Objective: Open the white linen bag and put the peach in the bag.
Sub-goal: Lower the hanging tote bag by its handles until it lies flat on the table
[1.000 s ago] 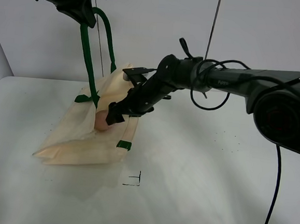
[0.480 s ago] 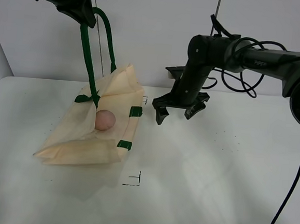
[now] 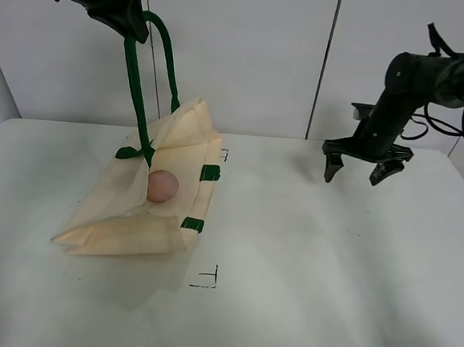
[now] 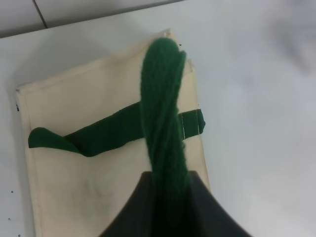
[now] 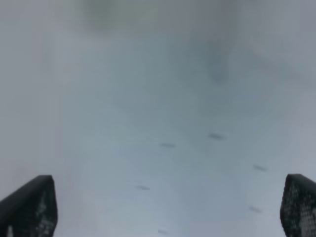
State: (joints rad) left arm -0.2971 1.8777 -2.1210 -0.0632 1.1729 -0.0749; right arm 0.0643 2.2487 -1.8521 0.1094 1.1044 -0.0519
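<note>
The left gripper hangs high over the far left of the table, its jaws clamped on a dark green strap of the cream bag. The strap runs taut down to the cloth, so the far side of the bag is lifted while its near end lies flat on the table. From the left wrist, the strap looks twisted where it is pinched between the dark fingers, and a second green strap lies loose across the bag's flat panel below. The lifted cloth leaves the mouth gaping toward the right. The peach sits inside that opening on the lower layer of cloth, just left of the small green tabs at the bag's right edge. The right gripper is well apart from the bag, above the far right of the table. It points down with its jaws spread wide and nothing between them, and its wrist view shows only blurred tabletop.
</note>
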